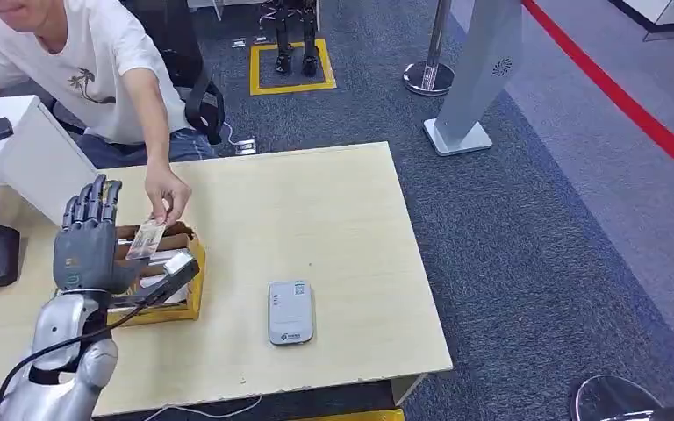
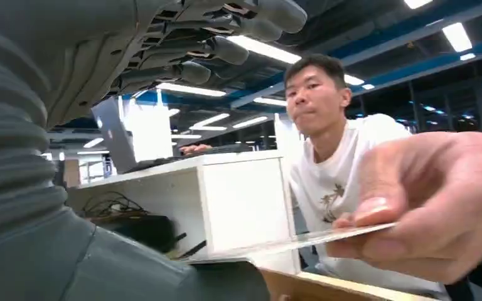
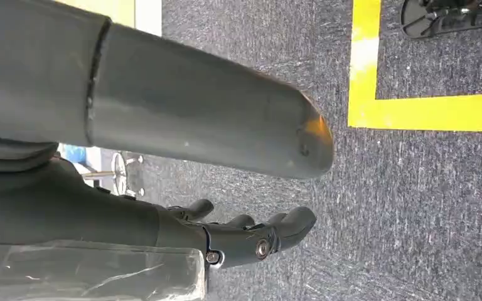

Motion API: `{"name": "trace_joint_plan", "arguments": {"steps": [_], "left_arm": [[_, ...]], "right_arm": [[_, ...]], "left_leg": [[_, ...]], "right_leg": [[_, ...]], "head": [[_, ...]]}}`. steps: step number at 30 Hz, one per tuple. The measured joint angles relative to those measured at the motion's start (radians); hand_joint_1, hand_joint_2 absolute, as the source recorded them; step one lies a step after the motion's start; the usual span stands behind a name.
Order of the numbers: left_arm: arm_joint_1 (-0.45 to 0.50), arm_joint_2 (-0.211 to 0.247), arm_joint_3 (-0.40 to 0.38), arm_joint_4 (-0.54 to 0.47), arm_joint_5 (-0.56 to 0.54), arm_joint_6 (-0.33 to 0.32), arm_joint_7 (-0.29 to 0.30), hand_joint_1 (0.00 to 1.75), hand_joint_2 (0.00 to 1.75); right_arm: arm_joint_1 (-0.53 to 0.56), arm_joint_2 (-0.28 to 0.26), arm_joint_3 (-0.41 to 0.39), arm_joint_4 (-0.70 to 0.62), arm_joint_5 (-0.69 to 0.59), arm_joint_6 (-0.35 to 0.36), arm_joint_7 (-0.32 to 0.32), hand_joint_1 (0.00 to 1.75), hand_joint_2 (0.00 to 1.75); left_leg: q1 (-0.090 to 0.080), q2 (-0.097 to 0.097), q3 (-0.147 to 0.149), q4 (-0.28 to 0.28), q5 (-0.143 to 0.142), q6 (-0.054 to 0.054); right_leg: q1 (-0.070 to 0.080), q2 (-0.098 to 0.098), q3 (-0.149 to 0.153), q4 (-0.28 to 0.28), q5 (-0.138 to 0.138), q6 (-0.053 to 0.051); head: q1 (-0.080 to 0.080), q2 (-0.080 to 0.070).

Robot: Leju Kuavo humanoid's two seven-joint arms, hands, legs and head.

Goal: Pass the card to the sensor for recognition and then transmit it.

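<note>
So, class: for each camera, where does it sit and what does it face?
Head view: high on the body, looking down at the table; left robot hand raised, open.
Left wrist view: behind that hand, facing the person's hand holding the card; both appear in the head view too.
Right wrist view: hanging arm, right robot hand over carpet.

This is an indoor robotics test area inside an open-plan office. Grey carpet tiles (image 1: pixel 527 228) cover the floor, with a red barrier belt strung above it and a yellow taped square (image 1: pixel 291 66) where a robot's 2 black feet stand. A stanchion base (image 1: pixel 428 77) and a white standing kiosk (image 1: pixel 478 74) stand near a light wooden table (image 1: pixel 333 219). The left wrist view shows white cubicle partitions (image 2: pixel 245 200), an open laptop (image 2: pixel 116 135), tangled cables and rows of ceiling strip lights (image 2: pixel 263 50) under blue beams.
</note>
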Motion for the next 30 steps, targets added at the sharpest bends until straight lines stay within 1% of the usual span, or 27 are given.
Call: {"name": "trace_joint_plan", "arguments": {"steps": [4,12,16,30], "left_arm": [[-0.023,-0.003,-0.022,0.013,0.021,-0.004,0.001,1.75,1.75],[-0.035,-0.004,-0.044,0.020,0.042,-0.001,0.003,1.75,1.75],[-0.044,-0.004,-0.048,0.024,0.044,0.001,0.011,1.75,1.75],[-0.078,-0.005,-0.055,0.053,0.060,0.000,0.011,1.75,1.75]], "right_arm": [[0.000,0.000,0.000,0.000,0.003,0.005,0.003,0.00,1.75],[0.000,0.000,0.000,0.000,0.004,0.006,0.003,0.00,1.75],[0.000,0.000,0.000,0.000,0.004,0.006,0.003,0.00,1.75],[0.000,0.000,0.000,0.000,0.019,0.007,0.001,0.00,1.75]], "left_leg": [[0.000,0.000,0.000,0.000,0.000,0.000],[0.000,0.000,0.000,0.000,0.000,0.000],[0.000,0.000,0.000,0.000,0.000,0.000],[0.000,0.000,0.000,0.000,0.000,0.000]], "right_leg": [[0.000,0.000,0.000,0.000,0.000,0.000],[0.000,0.000,0.000,0.000,0.000,0.000],[0.000,0.000,0.000,0.000,0.000,0.000],[0.000,0.000,0.000,0.000,0.000,0.000]], "head": [[0.000,0.000],[0.000,0.000],[0.000,0.000],[0.000,0.000]]}}
